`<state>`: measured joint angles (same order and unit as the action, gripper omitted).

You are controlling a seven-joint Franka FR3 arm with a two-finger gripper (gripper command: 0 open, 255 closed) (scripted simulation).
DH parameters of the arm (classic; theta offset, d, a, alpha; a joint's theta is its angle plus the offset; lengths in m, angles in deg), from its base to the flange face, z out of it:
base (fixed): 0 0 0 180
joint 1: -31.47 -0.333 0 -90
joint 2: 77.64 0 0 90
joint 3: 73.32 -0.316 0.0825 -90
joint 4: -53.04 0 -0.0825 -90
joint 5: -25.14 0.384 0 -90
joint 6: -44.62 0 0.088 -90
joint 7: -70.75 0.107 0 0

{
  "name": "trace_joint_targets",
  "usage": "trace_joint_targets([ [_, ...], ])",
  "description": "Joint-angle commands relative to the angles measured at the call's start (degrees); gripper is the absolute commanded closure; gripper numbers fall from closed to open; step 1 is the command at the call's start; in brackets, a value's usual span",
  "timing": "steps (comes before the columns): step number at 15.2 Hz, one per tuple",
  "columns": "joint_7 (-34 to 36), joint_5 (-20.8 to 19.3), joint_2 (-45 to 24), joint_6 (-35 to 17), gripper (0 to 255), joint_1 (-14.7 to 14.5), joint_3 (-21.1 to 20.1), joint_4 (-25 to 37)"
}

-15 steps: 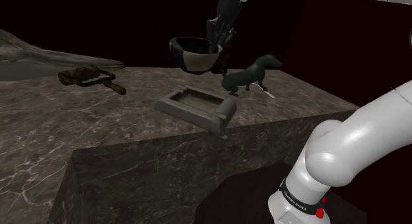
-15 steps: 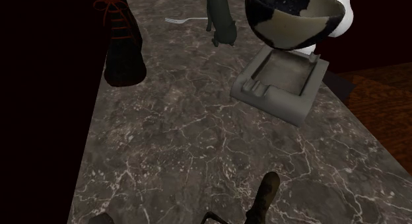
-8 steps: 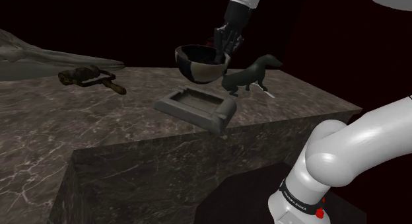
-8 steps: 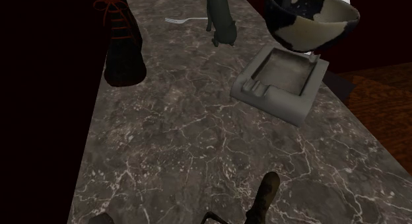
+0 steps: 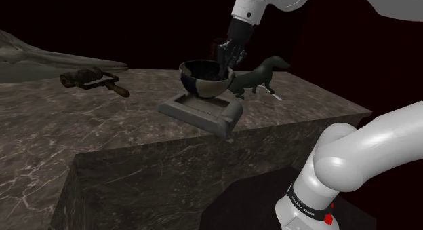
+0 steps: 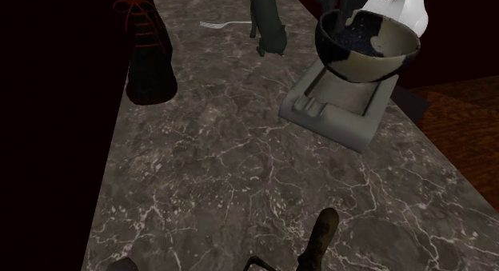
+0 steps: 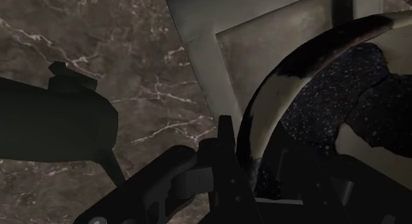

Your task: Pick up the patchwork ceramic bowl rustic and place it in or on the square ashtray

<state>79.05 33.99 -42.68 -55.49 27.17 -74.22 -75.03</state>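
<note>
The black gripper [image 5: 227, 58] is clamped on the rim of the dark-and-beige bowl [image 5: 203, 83], which hangs just over the grey square ashtray [image 5: 193, 112]; the lettering on the arm's base band [image 5: 304, 202] is too small to read.

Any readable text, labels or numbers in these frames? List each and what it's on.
Light lettering on the arm, on a dark band near its base: too small to read.
No text or marks on the bowl, the ashtray or the counter.
</note>
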Motion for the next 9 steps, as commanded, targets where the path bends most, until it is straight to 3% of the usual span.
trace_joint_targets([
  [1, -0.25, 0.08, 0.43, -1.67, 255, 0.01, -0.02, -2.02],
  [9, -0.52, 0.19, 0.73, -3.70, 255, -0.01, -0.09, -4.36],
])
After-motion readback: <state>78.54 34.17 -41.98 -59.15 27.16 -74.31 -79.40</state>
